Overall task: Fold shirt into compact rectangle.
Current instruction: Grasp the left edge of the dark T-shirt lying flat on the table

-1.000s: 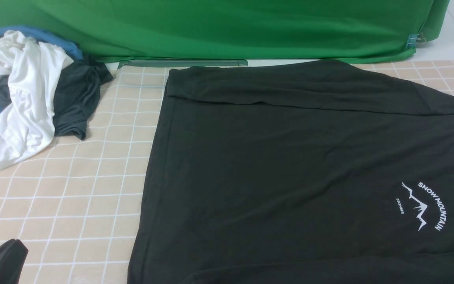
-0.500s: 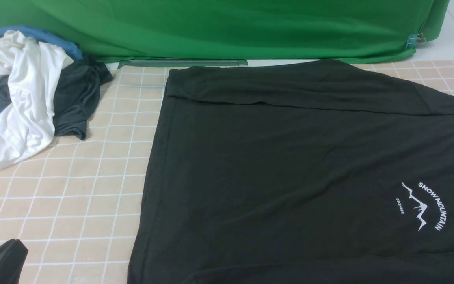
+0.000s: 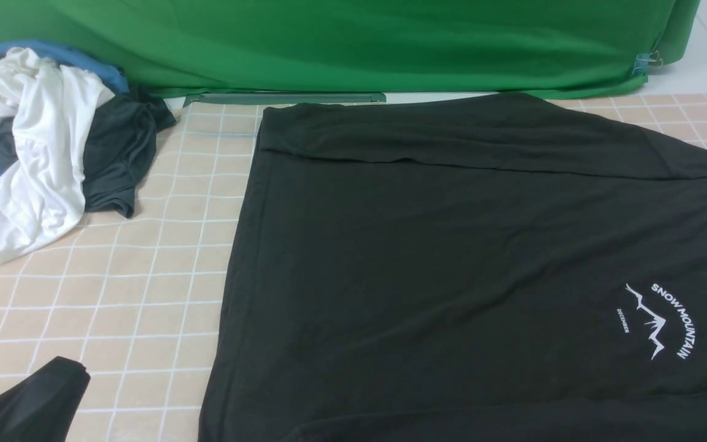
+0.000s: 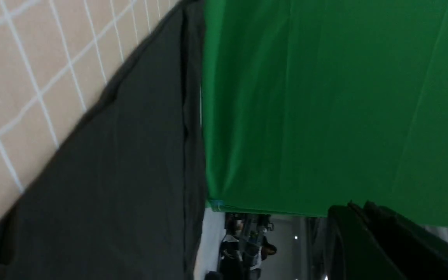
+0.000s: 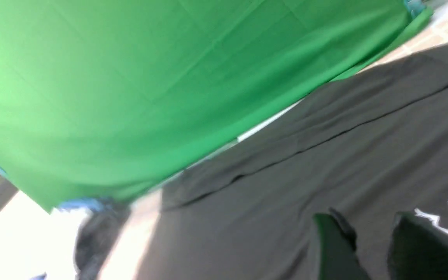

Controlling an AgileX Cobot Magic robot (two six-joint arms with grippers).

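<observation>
The black shirt (image 3: pixel 452 258) lies spread flat on the checked table, its white "SNOW MOUNTAIN" logo (image 3: pixel 660 320) toward the right. Its far side is folded over into a band (image 3: pixel 452 132). My left gripper (image 3: pixel 34 399) shows as a dark wedge low at the front left, over bare table and left of the shirt's hem. In the left wrist view its fingers (image 4: pixel 358 206) lie together, shut and empty, with the shirt (image 4: pixel 130 175) off to one side. My right gripper (image 5: pixel 371 233) is out of the front view. It hovers part open, nearer the front than the logo (image 5: pixel 441 229).
A pile of clothes sits at the back left: a white garment (image 3: pixel 40 153), a dark grey one (image 3: pixel 117 153) and a blue one (image 3: pixel 53 52). A green backdrop (image 3: pixel 329 43) hangs along the table's far edge, held by a clip (image 3: pixel 648 61) at the right.
My left gripper has moved right and a little farther into the front view, toward the shirt's hem. The shirt has not moved.
</observation>
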